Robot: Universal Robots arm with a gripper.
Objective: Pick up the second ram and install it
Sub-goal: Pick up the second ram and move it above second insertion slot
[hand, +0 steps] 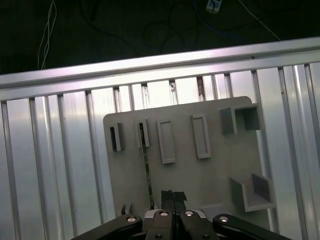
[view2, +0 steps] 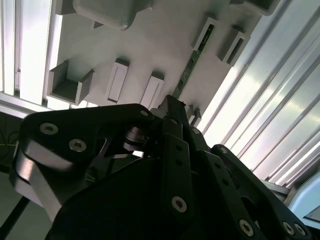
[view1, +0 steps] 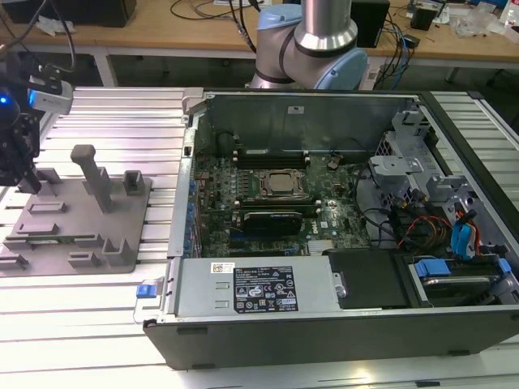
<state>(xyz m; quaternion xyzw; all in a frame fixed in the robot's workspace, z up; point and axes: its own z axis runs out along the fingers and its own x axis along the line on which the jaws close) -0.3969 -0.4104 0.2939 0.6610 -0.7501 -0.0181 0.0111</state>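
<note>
You had the hand [hand: 173, 195] hovering over the grey holder plate [hand: 200, 175] at the exterior view's left, well apart from the open computer case [view1: 243, 316] and its motherboard [view1: 268, 194]. In the first wrist view its fingers [hand: 168, 196] were pressed together with nothing between them, so it was clenched and empty. The second ram [hand: 146, 165] stood on its thin edge in the plate's slots, just beside the fingertips and not between them; in the second wrist view the same green stick [view2: 192, 62] ran away from the hand [view2: 172, 102] across the plate [view2: 150, 50].

The trouble I judged most likely came from that offset. Brought down clenched and off to one side, the hand could have struck the plate or the stick's top edge, and so thin a board would bend or tip out of its slots under a sideways push. A grasp taken off-centre or at a slant was the other worry: the stick could have swung in the grip, and a tilted ram would not line up with a narrow socket on the motherboard. The plate itself sat loose-looking on the ribbed bench [view1: 122, 113], so a hard knock might have shifted it too
</note>
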